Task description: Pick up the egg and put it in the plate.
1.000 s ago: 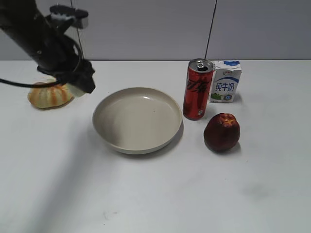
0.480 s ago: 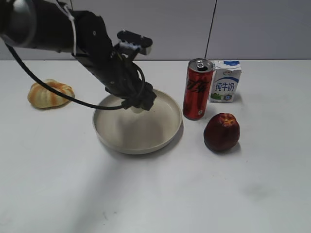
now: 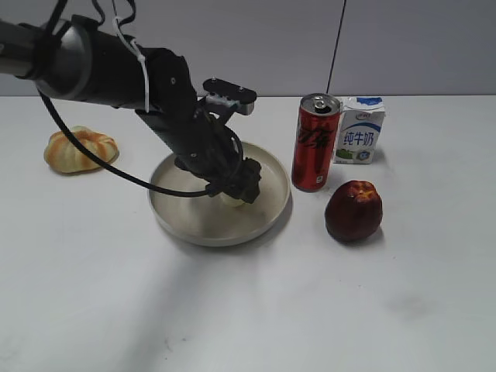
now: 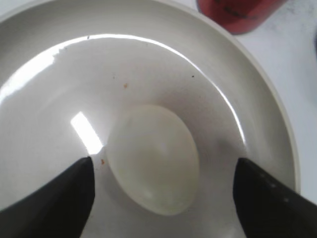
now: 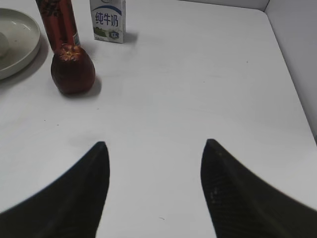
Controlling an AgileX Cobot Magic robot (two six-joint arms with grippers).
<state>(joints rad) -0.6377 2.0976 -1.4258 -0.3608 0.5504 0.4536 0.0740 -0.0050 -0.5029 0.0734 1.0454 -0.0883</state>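
The egg, off-white and oval, lies on the floor of the beige plate. My left gripper is open, with one finger on each side of the egg and a gap between each finger and it. In the exterior view the left gripper is low inside the plate, on its right half, and only a sliver of the egg shows under it. My right gripper is open and empty over bare table, out of the exterior view.
A red soda can stands just right of the plate, a milk carton behind it, and a red apple in front. An orange-and-cream bread roll lies at the far left. The left arm spans the plate's back left.
The left arm carried the egg from beside the bread roll rightwards over the plate and down into it. The jaws now stand apart from the egg.
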